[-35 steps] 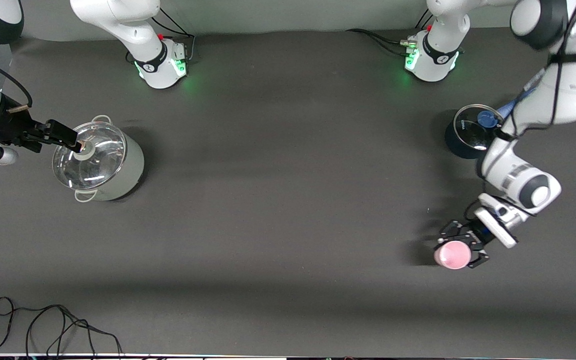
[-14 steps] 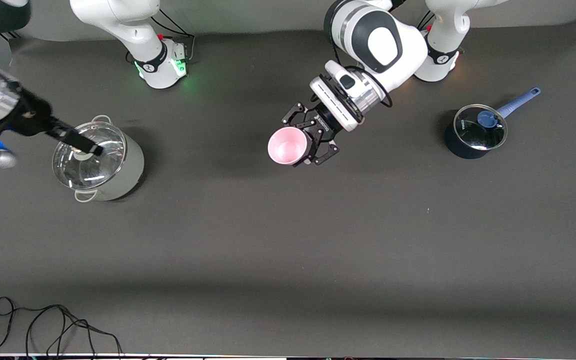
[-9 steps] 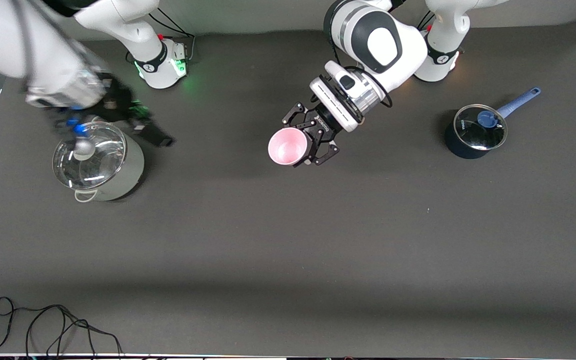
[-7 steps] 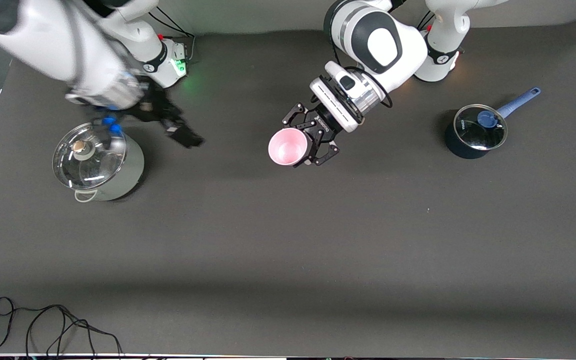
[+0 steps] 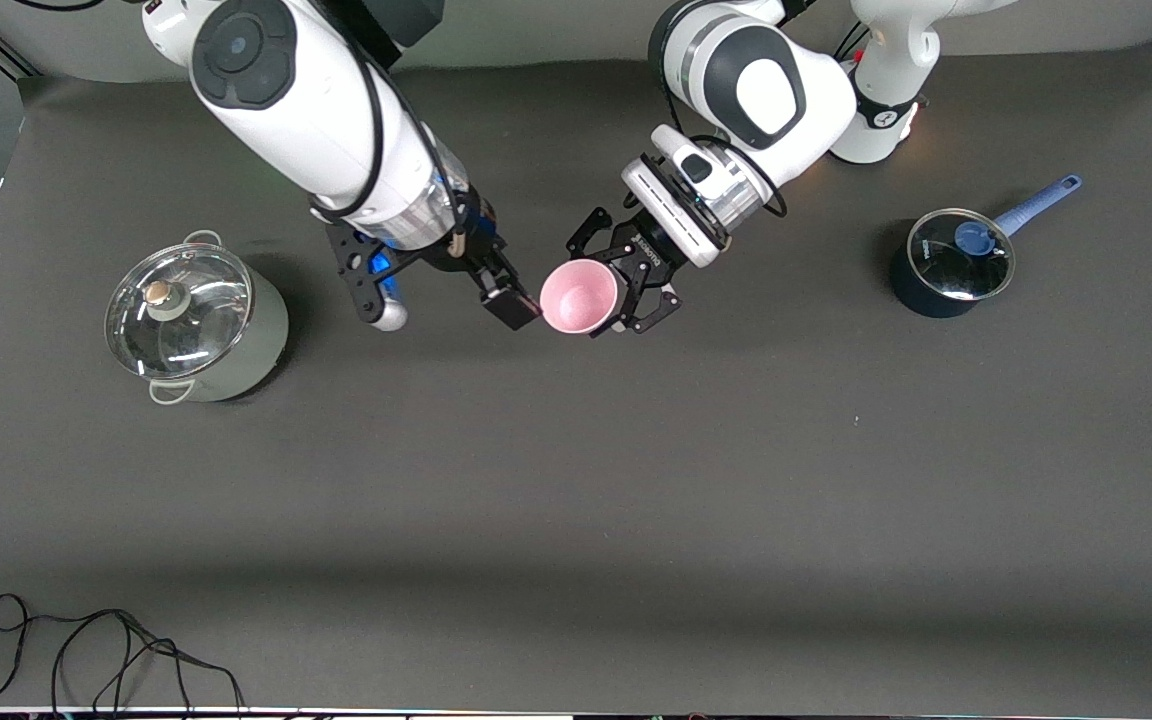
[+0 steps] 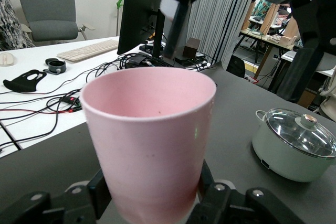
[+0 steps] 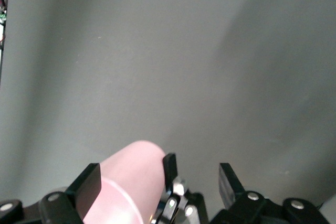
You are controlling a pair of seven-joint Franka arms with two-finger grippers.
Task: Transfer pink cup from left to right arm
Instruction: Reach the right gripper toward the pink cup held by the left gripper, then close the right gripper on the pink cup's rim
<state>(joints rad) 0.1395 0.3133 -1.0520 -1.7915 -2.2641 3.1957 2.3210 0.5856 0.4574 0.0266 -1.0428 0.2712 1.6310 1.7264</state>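
Observation:
The pink cup [image 5: 579, 296] is held up over the middle of the table, mouth toward the front camera. My left gripper [image 5: 608, 295], the black claw, is shut on its lower part; in the left wrist view the cup [image 6: 149, 129] rises between the fingers of my left gripper [image 6: 153, 192]. My right gripper [image 5: 514, 300] has its fingertips at the cup's rim on the right arm's side. In the right wrist view the fingers of my right gripper [image 7: 159, 177] are spread and the cup [image 7: 134, 174] shows between them, close to one finger. They are not closed on it.
A pale green pot with a glass lid [image 5: 198, 322] stands toward the right arm's end and also shows in the left wrist view [image 6: 294, 148]. A dark saucepan with a blue handle [image 5: 948, 264] stands toward the left arm's end. A black cable [image 5: 116, 650] lies at the front edge.
My left arm lifted the cup from near its end and carried it over the middle, then held still. My right arm swung over to the cup.

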